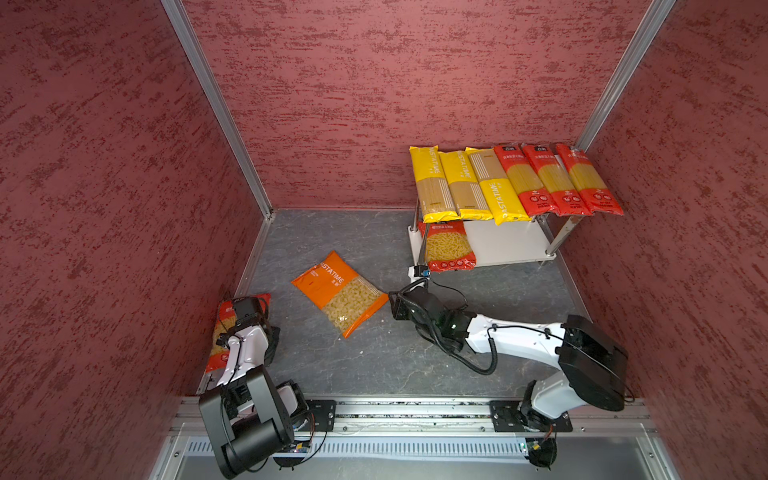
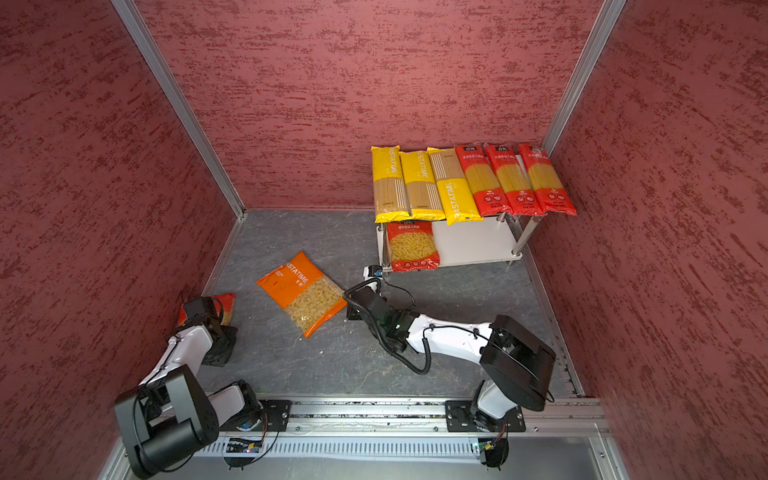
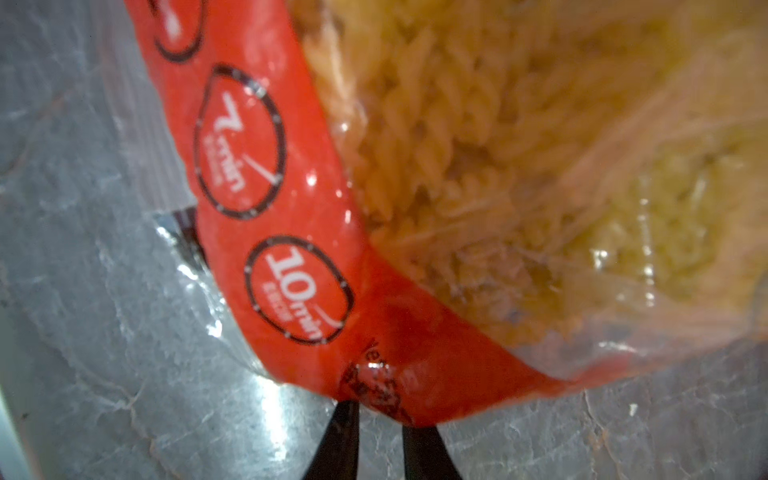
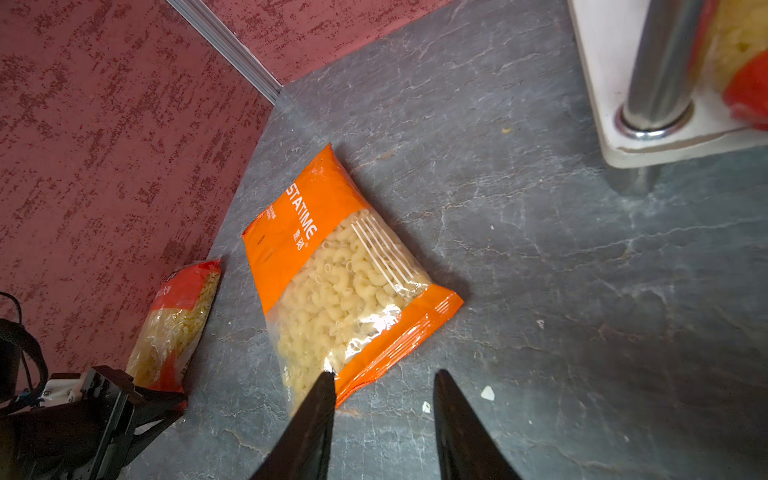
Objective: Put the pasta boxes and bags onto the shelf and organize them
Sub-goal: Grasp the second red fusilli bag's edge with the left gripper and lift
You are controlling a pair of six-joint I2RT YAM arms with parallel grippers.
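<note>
Left gripper (image 3: 380, 417) is closing on the corner seam of the soft red fusilli bag (image 3: 266, 232) by the left wall, right gripper (image 4: 384, 380) is held parted and empty just off a corner of the glossy orange macaroni bag (image 1: 338, 291), which is laid diagonally, and beyond it the lower board of the shelf (image 1: 511, 245) is left half bare.

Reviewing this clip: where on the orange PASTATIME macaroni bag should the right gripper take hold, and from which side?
Probably the thin orange end seam of the orange macaroni bag, approached low from the side of the right gripper. The bag lies flat on the grey floor, its pasta-filled middle likely too wide to pinch, while that sealed edge faces the open jaws.
</note>
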